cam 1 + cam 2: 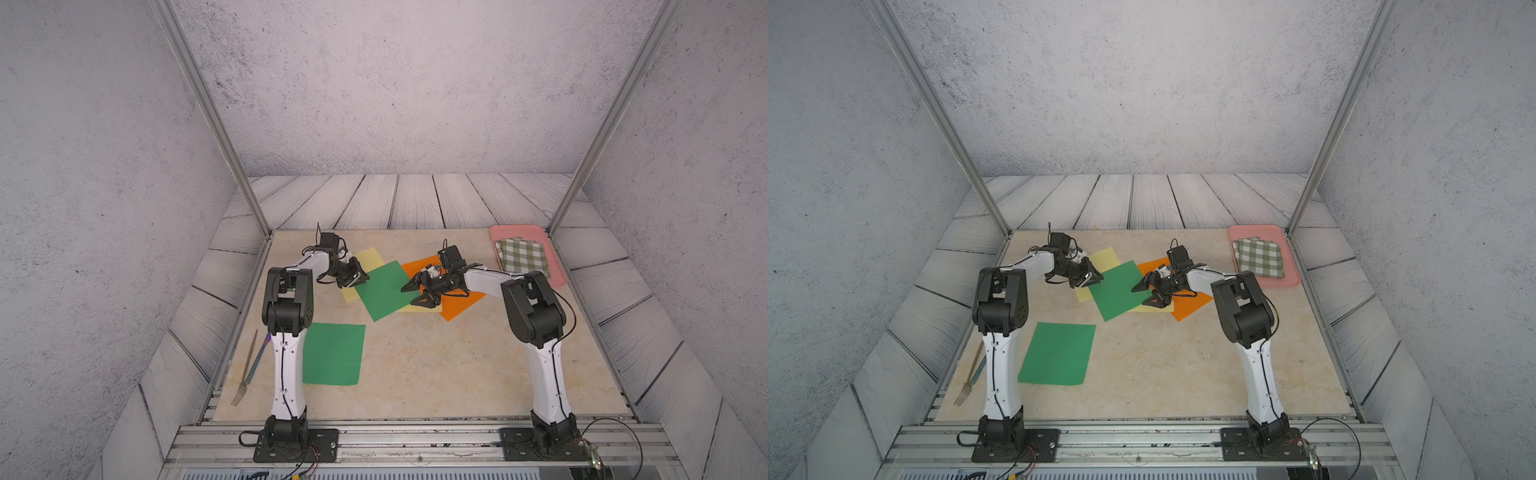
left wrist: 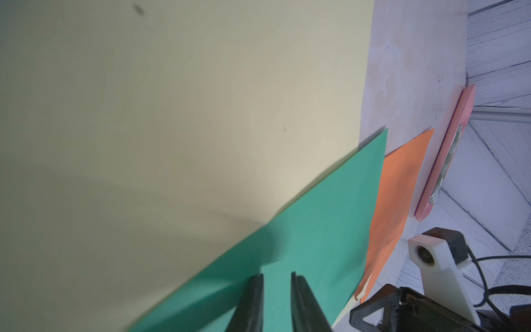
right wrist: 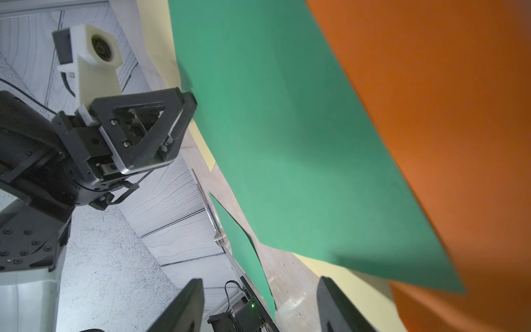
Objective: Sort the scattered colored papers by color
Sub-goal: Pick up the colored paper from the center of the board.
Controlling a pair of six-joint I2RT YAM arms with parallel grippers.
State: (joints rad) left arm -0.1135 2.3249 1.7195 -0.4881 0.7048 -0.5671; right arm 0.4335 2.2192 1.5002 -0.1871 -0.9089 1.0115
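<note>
Bimanual robot at a sorting table: a pink tray [image 1: 515, 227] in the far right corner holds only a folded green-and-white checked cloth [image 1: 521, 255], with none of the colored papers in it. The papers overlap mid-table [image 1: 436, 365], where a green sheet [image 1: 384, 291] lies across a pale yellow sheet [image 1: 370, 257], a second yellow sheet [image 1: 415, 308] and orange paper [image 1: 461, 305]. A second green sheet [image 1: 332, 353] lies alone beside the left arm's base. The left gripper [image 2: 276, 274] sits at the piled green sheet's left edge with a narrow gap between its fingers, and no hold on the paper can be made out. The right gripper [image 3: 260, 280] hangs wide apart and empty over the pile's right side. A fork [image 1: 243, 382] lies along the table's left edge.
</note>
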